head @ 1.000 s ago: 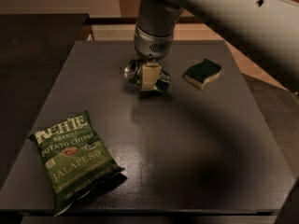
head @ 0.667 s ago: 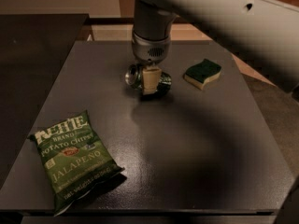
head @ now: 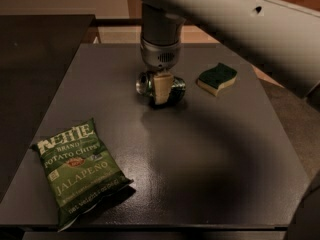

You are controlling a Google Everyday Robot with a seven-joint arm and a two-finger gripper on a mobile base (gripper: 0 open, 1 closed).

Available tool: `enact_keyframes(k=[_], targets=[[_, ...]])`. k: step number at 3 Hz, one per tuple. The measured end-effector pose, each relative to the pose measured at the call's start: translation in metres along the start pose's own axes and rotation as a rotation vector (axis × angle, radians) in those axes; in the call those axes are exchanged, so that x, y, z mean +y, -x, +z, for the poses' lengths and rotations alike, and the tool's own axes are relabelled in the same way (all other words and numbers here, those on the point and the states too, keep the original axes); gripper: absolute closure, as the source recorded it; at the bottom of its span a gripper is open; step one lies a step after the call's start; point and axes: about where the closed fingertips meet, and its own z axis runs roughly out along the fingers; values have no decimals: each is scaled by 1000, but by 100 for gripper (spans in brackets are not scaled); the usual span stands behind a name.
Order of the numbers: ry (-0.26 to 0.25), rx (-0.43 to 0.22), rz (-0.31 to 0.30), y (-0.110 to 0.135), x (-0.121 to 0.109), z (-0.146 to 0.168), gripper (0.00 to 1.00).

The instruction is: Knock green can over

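The green can [head: 176, 87] lies on its side at the back middle of the dark grey table [head: 200, 164]. Its silver top [head: 143, 84] points left and its dark green body points right. My gripper [head: 161, 90] comes straight down from above, right on the can's middle. A pale part of the gripper covers the can's centre. The rest of the gripper behind the can is hidden.
A green Kettle jalapeño chip bag [head: 77, 171] lies flat at the front left. A green-and-yellow sponge [head: 216, 78] lies at the back right, close to the can. The table's right edge [head: 280, 124] drops to the floor.
The arm above has shifted a little to the left and the gripper has opened wider. The can has moved slightly toward the front right under the gripper.
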Motion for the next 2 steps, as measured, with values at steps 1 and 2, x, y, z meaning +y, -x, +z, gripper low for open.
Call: enact_keyframes(k=[1, 2], targets=[[-6, -2, -1, 1, -1, 0, 0], [-6, -2, -1, 1, -1, 0, 0]])
